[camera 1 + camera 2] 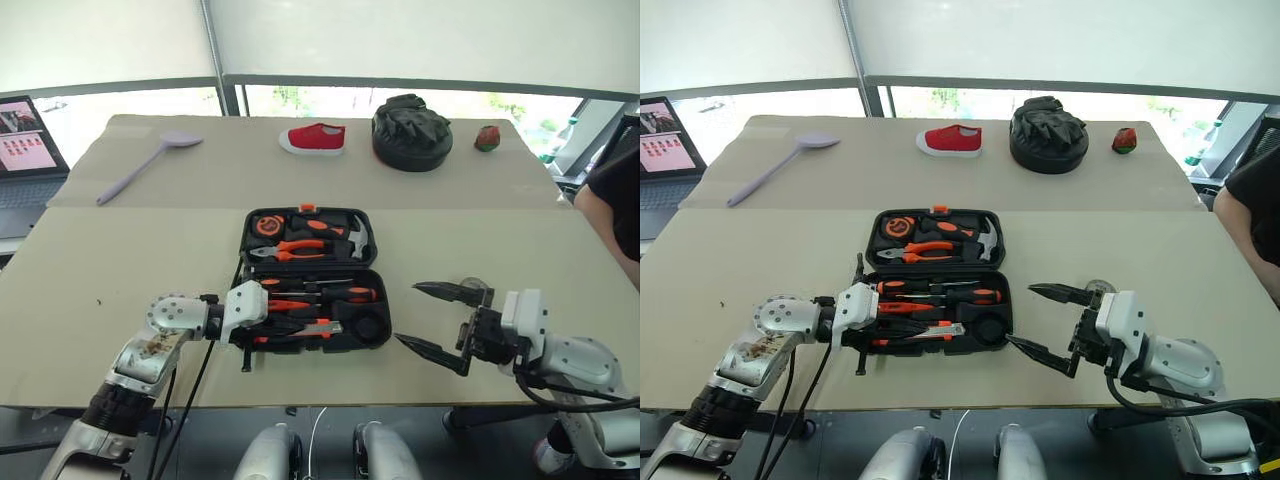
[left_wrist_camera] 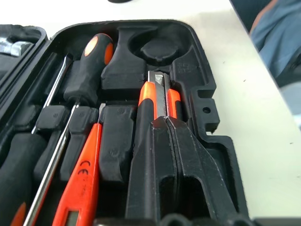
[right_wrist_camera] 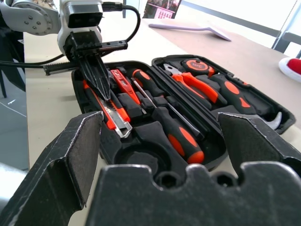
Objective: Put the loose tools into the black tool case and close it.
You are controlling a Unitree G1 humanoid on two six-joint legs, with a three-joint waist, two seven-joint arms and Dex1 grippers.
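Seating of the utility knife [image 2: 157, 96] is the step in hand: the left gripper [image 3: 101, 82] is pressed closed, fingertips on the knife in the near half of the open black tool case [image 1: 375, 300], with nothing grasped. Press straight down until it lies flush, judging by its slot. The right gripper [image 1: 440, 318] hangs spread wide and empty beside the case, near the small tape roll [image 1: 470, 285] on the table.

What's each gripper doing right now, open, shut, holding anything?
Left gripper: shut, fingers together over the utility knife in the black tool case; a grip on it can't be told.
Right gripper: open, empty.
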